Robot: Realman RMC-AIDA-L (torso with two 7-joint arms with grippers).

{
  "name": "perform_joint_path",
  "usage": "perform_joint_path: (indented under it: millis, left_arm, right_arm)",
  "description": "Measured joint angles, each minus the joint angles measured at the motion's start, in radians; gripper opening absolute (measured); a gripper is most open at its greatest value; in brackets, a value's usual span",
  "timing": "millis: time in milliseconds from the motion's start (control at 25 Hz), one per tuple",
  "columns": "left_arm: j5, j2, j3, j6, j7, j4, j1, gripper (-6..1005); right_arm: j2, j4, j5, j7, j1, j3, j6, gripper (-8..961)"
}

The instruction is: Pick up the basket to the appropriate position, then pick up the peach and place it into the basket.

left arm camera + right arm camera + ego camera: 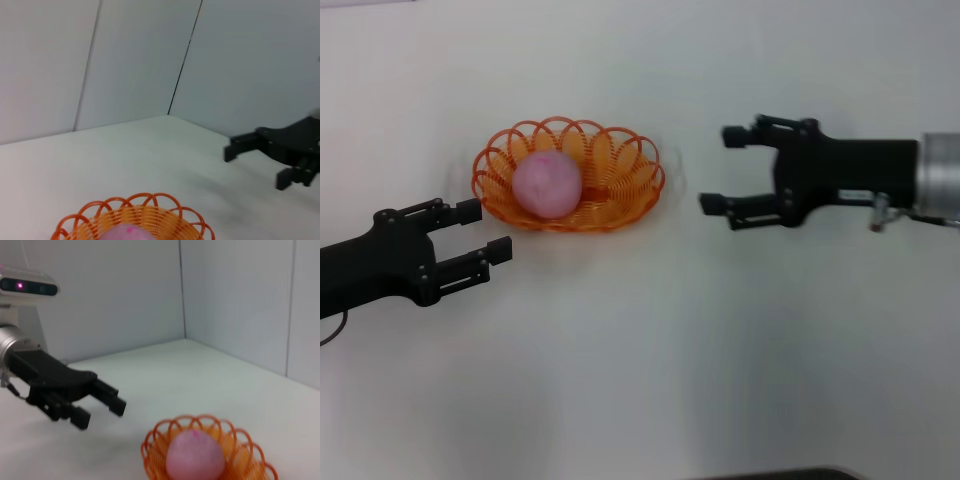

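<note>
On the white table (640, 380), the right arm reaches in level from the right, its right gripper (719, 170) spread wide and empty, fingertips pointing toward the basket (625, 185) but apart from it. From the lower left, the left arm angles in, its left gripper (485, 232) also spread and holding nothing, just beside the basket's near-left rim. Between them sits the orange wire basket, and the pink peach (547, 184) rests inside it.
</note>
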Motion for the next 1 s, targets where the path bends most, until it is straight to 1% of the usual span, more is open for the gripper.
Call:
perform_joint_path:
  millis: [160,240,320,1000]
  left_arm:
    - [0.000,0.000,-0.001,-0.003,0.000,0.000,0.000,674]
    - [0.000,0.000,0.000,-0.006,-0.003,0.000,0.000,675]
    - [0.000,0.000,0.000,-0.007,-0.007,0.001,0.000,675]
    - [0.000,0.003,-0.001,-0.010,-0.011,0.003,0.006,675]
  right_arm:
    - [-0.003,-0.032,-0.080,0.040,-0.044,0.084,-0.071,957]
    - [0.002,-0.032,-0.116,0.042,-0.052,0.131,-0.101,957]
    - [0.005,-0.032,-0.139,0.042,-0.056,0.154,-0.115,957]
    - [0.006,-0.030,-0.148,0.034,-0.051,0.168,-0.119,958]
